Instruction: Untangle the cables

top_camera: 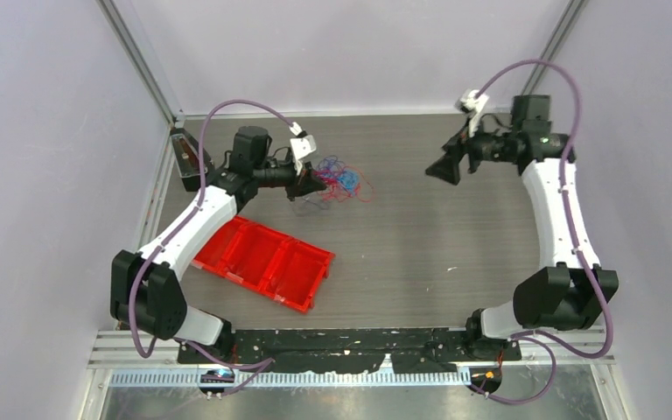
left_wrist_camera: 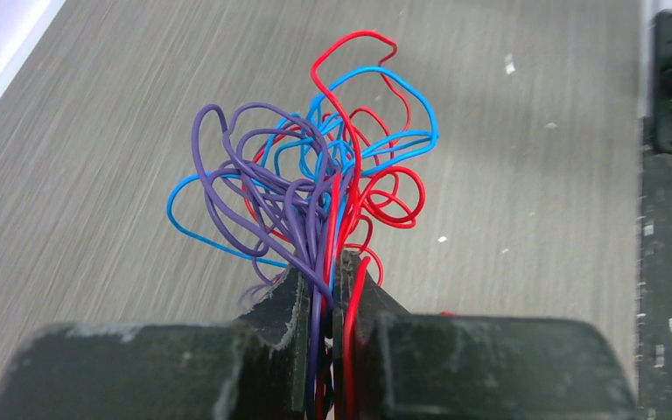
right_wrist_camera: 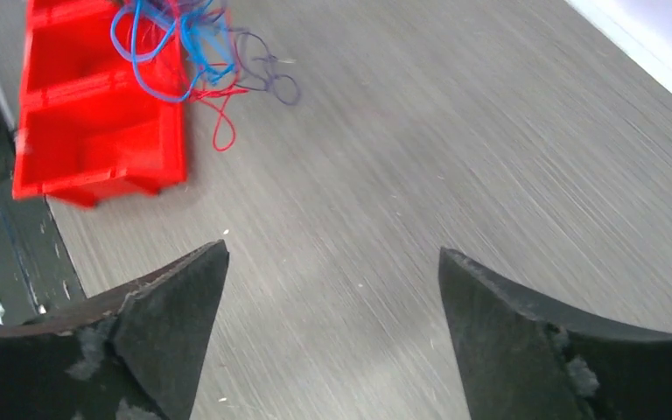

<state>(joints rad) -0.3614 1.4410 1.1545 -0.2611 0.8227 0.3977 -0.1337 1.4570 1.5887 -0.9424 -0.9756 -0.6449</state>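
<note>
Many cables [left_wrist_camera: 304, 219], pinched in left hand [left_wrist_camera: 322, 271]

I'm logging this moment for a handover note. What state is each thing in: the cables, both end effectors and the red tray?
cables: one tangled bunch of red, blue and purple strands, pinched at one end.
left end effector: shut on the cables.
right end effector: open, holding nothing, well apart from the cables.
red tray: lying flat, compartments look empty.

Red, blue, purple cables [left_wrist_camera: 315, 184]; red tray [top_camera: 262, 260]
</note>
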